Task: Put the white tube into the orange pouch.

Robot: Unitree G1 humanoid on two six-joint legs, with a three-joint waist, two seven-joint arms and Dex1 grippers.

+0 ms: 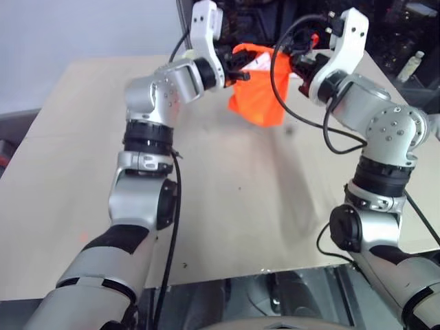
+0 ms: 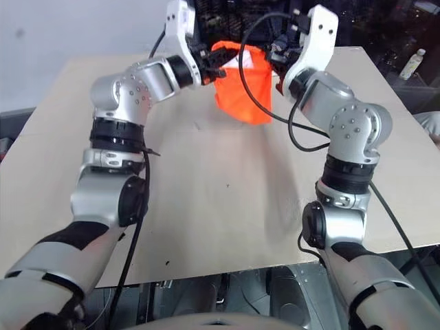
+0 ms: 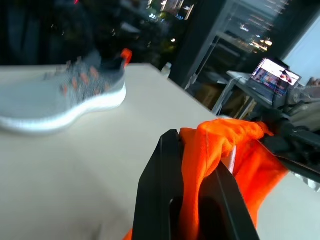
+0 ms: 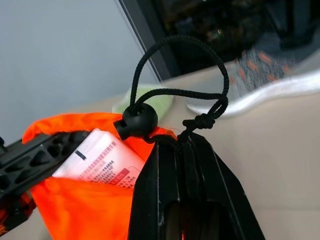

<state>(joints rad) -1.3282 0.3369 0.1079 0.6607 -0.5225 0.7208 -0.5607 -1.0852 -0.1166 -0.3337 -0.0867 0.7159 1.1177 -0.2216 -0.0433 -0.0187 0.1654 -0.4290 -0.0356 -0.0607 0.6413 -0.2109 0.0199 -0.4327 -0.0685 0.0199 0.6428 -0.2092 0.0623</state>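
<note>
Clearance: open tabletop in front, crowded far edge

The table [image 1: 227,220] lies bare between the two arms, giving free passage below the orange pouch [image 1: 258,93], which hangs above it, pinched at its rim by the left gripper [image 1: 237,72] and right gripper [image 1: 297,65]. The pouch mouth is partly blocked by the white tube [image 4: 102,160]. A grey shoe [image 3: 60,97] and green cloth [image 4: 145,100] occupy the table beyond.

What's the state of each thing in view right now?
orange pouch: lifted off the table, mouth held open between both end effectors
white tube: inside the pouch, one end showing at the mouth
left end effector: shut on the pouch rim
right end effector: shut on the pouch rim, by the cord
black cord: looped, toggle at the rim
grey shoe: lying on the table
</note>
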